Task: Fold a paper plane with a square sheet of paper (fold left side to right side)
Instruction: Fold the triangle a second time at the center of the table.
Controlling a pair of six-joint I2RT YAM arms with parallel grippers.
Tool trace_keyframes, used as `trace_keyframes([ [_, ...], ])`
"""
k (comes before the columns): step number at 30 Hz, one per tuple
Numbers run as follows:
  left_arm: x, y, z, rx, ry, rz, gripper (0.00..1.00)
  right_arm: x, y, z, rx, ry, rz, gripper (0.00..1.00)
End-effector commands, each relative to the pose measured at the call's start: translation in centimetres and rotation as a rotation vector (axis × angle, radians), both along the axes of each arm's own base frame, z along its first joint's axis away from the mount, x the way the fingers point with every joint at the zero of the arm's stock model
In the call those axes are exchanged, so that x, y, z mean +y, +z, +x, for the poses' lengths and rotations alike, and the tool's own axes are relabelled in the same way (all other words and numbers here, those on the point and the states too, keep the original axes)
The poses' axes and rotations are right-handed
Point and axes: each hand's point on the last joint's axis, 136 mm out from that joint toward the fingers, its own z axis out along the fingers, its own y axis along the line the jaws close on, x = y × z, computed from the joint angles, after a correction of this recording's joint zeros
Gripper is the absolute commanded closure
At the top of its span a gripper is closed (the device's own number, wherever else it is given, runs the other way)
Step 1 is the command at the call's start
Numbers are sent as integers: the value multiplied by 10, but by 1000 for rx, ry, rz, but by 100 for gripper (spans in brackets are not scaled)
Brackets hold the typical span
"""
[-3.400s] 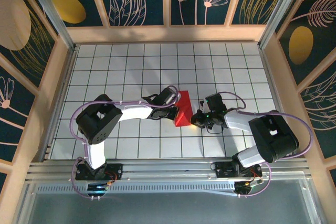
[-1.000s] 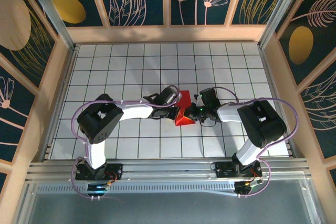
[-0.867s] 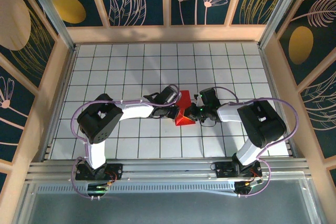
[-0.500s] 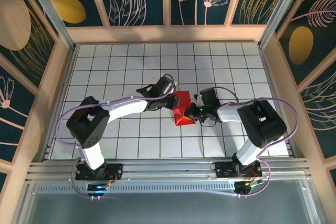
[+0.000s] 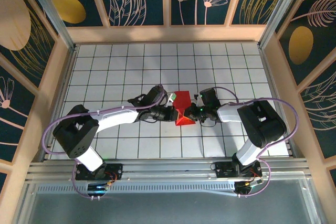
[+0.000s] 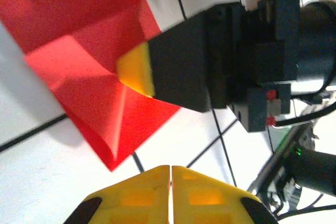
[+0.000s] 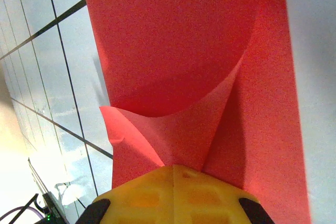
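The square sheet of paper [image 5: 182, 100] lies partly folded at the middle of the table, bright red with raised flaps. My right gripper [image 5: 193, 112] is shut, its yellow tip pressed down onto the sheet's right part. The left wrist view shows that tip [image 6: 135, 69] resting in a crease of the sheet [image 6: 79, 51]. In the right wrist view the shut fingers [image 7: 173, 170] sit at the point where the flaps of the sheet [image 7: 173, 40] meet. My left gripper [image 5: 172, 113] is at the sheet's left edge, and its shut, empty tips [image 6: 170, 169] stand just clear of a corner.
The white tiled table [image 5: 121, 66] with black grid lines has open room on all sides of the sheet. Wooden walls [image 5: 55, 93] close it in at left, right and back. The right arm's cables [image 6: 294, 182] hang close behind its gripper.
My left arm swung its elbow out to the left; its gripper left the sheet's left edge, went up and is still raised beside it. The right arm shifted a little to the left.
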Motion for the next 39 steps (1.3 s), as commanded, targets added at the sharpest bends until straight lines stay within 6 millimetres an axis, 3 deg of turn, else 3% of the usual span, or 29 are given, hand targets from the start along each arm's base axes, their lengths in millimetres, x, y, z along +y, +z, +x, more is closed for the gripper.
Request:
trace_keyframes([
  [1,-14,-6,-11,92,-19,-47,92,-12,-21,-14,55,-14,-73,100],
  [11,-20,-35,-10,120,-8,-1,96,-12,-22,-16,60,-10,-77,100],
  [22,-15,-52,0,110,41,55,96,-11,-23,-16,62,-5,-79,100],
  [39,-25,-36,10,73,47,16,96,-12,-24,-16,64,-6,-84,100],
])
